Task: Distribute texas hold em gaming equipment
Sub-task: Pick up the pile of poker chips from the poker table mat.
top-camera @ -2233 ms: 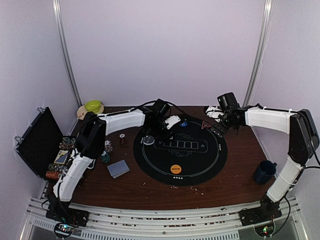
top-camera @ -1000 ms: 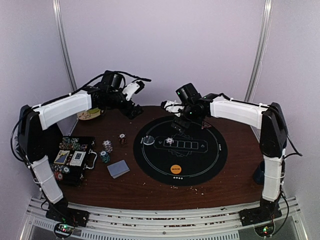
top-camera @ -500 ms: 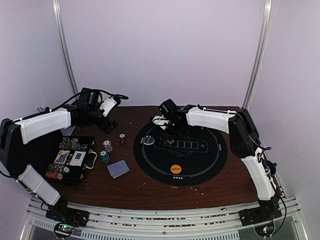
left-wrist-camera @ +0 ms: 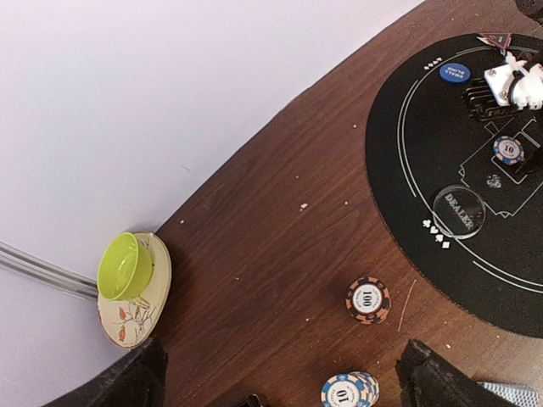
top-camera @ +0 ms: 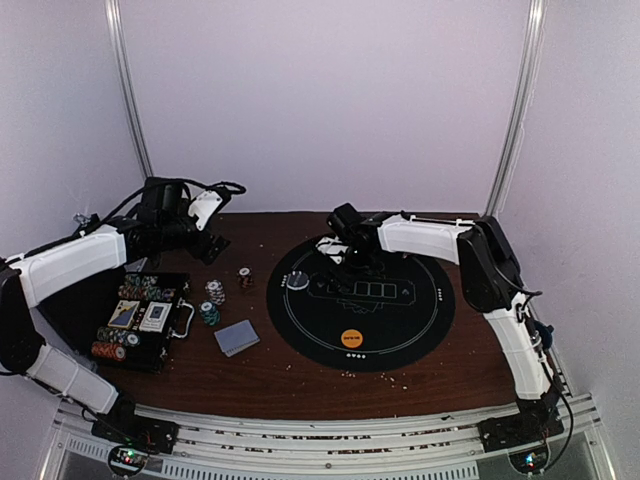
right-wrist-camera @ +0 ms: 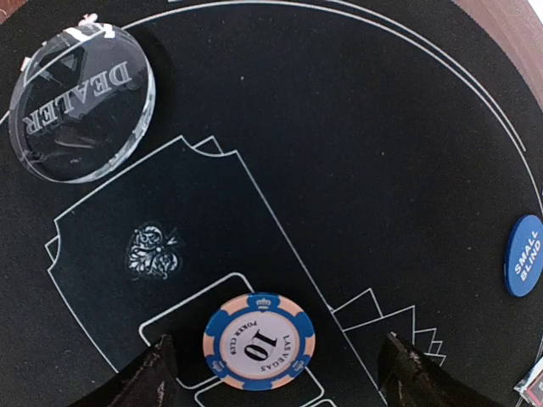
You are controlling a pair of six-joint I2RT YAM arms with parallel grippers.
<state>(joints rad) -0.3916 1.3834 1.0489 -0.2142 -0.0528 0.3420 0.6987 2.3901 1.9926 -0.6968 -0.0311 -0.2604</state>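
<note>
The right gripper hangs low over the black mat with its fingers spread, and a blue-and-white poker chip marked 10 lies flat on the mat between them, nearer one finger and apparently touching neither. Beyond the chip the clear dealer button rests on the mat, and the blue small-blind disc lies off to the side, both well clear of the fingers. The left gripper stands wide apart and empty above bare table; below it are a stack of chips marked 100 and a blue-and-white stack, with a green bowl on a saucer near the wall. The top view shows the open black case with more chips, the grey-blue deck of cards beside it, and the orange disc at the mat's near edge.
</note>
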